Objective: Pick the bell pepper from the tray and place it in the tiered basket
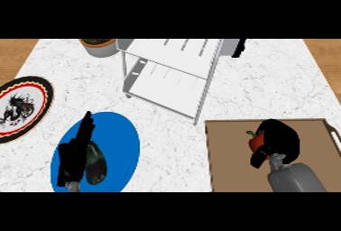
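A red bell pepper (255,141) with a green stem lies on the brown tray (226,155) at the lower right. My right hand (279,137) covers its right side, fingers curled round it. The white tiered basket (170,72) stands at the back centre, up and to the left of the tray, its shelves bare. My left hand (75,153) rests with straight fingers over a blue plate (117,135) at the lower left, beside a dark green avocado (96,164).
A patterned plate (41,97) with a black rim lies at the far left edge. A grey pot (100,46) with a plant stands just to the left of the basket. A dark object (238,47) sits at the back right of the basket.
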Available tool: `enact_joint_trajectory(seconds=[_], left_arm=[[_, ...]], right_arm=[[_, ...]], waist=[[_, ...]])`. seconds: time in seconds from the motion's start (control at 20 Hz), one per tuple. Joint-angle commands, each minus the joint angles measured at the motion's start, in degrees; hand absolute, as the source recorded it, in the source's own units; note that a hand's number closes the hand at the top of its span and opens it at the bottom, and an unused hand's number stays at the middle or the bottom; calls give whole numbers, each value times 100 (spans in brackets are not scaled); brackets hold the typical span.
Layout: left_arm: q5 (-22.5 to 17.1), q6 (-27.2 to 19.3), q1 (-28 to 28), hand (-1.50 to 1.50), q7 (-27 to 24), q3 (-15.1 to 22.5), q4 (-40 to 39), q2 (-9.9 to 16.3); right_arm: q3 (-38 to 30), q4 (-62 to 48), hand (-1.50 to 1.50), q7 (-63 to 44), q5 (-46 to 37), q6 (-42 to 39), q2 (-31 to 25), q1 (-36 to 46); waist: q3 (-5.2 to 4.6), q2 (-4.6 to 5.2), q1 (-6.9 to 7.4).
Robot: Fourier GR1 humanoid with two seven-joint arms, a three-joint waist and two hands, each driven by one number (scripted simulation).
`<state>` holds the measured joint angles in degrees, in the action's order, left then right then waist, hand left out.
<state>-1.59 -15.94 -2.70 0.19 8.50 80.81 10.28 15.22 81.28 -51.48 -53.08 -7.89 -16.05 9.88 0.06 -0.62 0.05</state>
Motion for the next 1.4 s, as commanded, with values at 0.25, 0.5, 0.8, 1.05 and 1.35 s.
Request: enact_joint_trajectory(seconds=[0.25,0.5,0.8,1.05,1.35], left_arm=[[13,66,-247,0,121,16,40,-41],[-44,97,-163,0,87,-30,-139,-126],[-1,211,-324,0,-83,-33,-106,-40],[255,-30,-312,0,327,154,244,-170],[16,265,-141,0,104,-128,-134,-100]], right_arm=[[1099,973,150,227,-264,-29,955,236],[772,2719,150,-168,-67,304,1096,-50],[395,4348,150,-761,-308,-399,983,953],[183,5150,150,-1358,-325,-1717,872,1807],[-376,4220,150,-1712,-269,-2159,1394,3369]], waist=[[-8,42,4],[-12,20,-130],[-17,21,-61],[-12,34,-17],[-19,46,12]])
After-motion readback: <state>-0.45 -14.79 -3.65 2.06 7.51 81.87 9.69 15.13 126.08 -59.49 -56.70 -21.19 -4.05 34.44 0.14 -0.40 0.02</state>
